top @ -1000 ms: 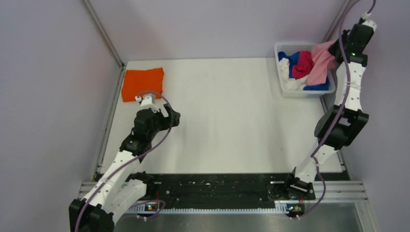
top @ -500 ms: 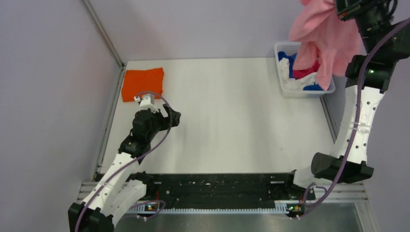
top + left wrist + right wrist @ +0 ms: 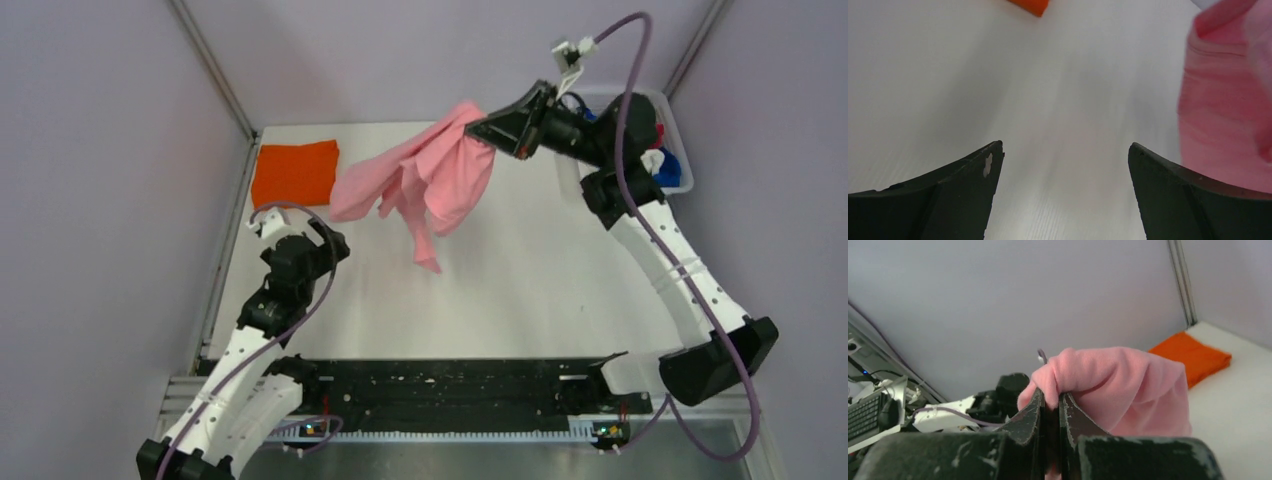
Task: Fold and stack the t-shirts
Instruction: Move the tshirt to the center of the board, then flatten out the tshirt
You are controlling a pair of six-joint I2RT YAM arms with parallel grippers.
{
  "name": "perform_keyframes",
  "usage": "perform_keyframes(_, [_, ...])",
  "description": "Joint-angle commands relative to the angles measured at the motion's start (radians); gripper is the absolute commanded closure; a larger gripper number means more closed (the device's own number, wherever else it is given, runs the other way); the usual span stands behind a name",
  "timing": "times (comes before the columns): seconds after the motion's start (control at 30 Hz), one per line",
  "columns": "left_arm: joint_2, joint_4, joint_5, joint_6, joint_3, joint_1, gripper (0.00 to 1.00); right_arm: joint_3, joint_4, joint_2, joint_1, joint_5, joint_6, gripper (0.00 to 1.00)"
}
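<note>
Right tool (image 3: 482,128): pinched nearly shut on a bunched fold of the pink t-shirt (image 3: 430,178), carrying it in the air above the far middle of the bench (image 3: 540,270).
Pink t-shirt: hangs from that single pinch and spreads left and toward the near side. One tail dangles lowest over the bench centre. Whether it touches the bench cannot be told.
Left tool (image 3: 308,234): fingers spread as wide as they go, holding nothing, low over the left part of the bench.
Key relation: the hanging cloth lies right of the left tool and slightly farther away. Its long axis runs from the pinch at far right down toward near left, so its free left edge is nearer the left arm.
Likely next need: a second hold on that free edge, so the shirt can be laid out flat.
Orange t-shirt (image 3: 295,172): folded flat in the far left corner, just beyond the left tool.
Bin (image 3: 683,150): far right behind the right arm, with blue and white cloth showing.
Top view: shows the whole drape and both arms.
Left wrist view: shows pink cloth just outside the right-hand finger.
Right wrist view: alone shows the fold squeezed between the fingers.
</note>
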Motion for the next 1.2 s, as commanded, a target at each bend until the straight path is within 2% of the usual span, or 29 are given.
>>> perform_keyframes(0.0, [-0.045,-0.134,-0.232,-0.138,0.058,0.003,0.01,-0.302,0.015,-0.162,0.015,0.06,-0.099,0.95])
perform_keyframes(0.03, [-0.049,-0.157,-0.252,-0.152,0.063,0.005,0.01,-0.394,-0.025,-0.201,0.013,0.129,-0.135,0.94])
perform_keyframes(0.17, [-0.033,-0.211,-0.293,-0.195,0.086,0.005,0.01,-0.695,-0.295,-0.323,-0.003,0.621,-0.247,0.92])
perform_keyframes(0.2, [-0.025,-0.212,-0.291,-0.198,0.089,0.003,0.01,-0.732,-0.373,-0.332,-0.015,0.748,-0.26,0.83])
perform_keyframes(0.27, [0.005,-0.202,-0.268,-0.202,0.094,0.005,0.01,-0.756,-0.545,-0.326,-0.037,0.971,-0.269,0.45])
perform_keyframes(0.3, [0.026,-0.194,-0.249,-0.202,0.096,0.005,0.01,-0.752,-0.619,-0.318,-0.042,1.068,-0.269,0.33])
perform_keyframes(0.4, [0.106,-0.166,-0.173,-0.202,0.11,0.005,0.01,-0.728,-0.75,-0.312,-0.042,1.24,-0.247,0.23])
perform_keyframes(0.5, [0.208,-0.129,-0.022,-0.171,0.136,0.005,0.01,-0.763,-0.693,-0.36,-0.042,1.212,-0.224,0.2])
perform_keyframes(0.57, [0.285,-0.102,0.135,-0.104,0.162,0.005,0.02,-0.798,-0.651,-0.385,-0.042,1.139,-0.223,0.14])
perform_keyframes(0.63, [0.358,-0.112,0.34,-0.037,0.201,-0.004,0.03,-0.844,-0.629,-0.404,-0.041,1.021,-0.205,0.13])
perform_keyframes(0.7, [0.402,-0.086,0.441,-0.024,0.192,-0.024,0.03,-0.91,-0.606,-0.422,-0.039,0.896,-0.193,0.11])
perform_keyframes(0.93, [0.511,-0.007,0.542,-0.022,0.106,-0.124,0.1,-1.115,-0.577,-0.536,0.067,0.723,-0.07,0.1])
perform_keyframes(1.07, [0.592,-0.033,0.493,0.0,0.13,-0.198,0.18,-1.173,-0.532,-0.54,0.181,0.765,-0.007,0.1])
perform_keyframes(1.17, [0.656,-0.057,0.43,-0.008,0.158,-0.221,0.23,-1.143,-0.526,-0.463,0.272,0.829,-0.013,0.11])
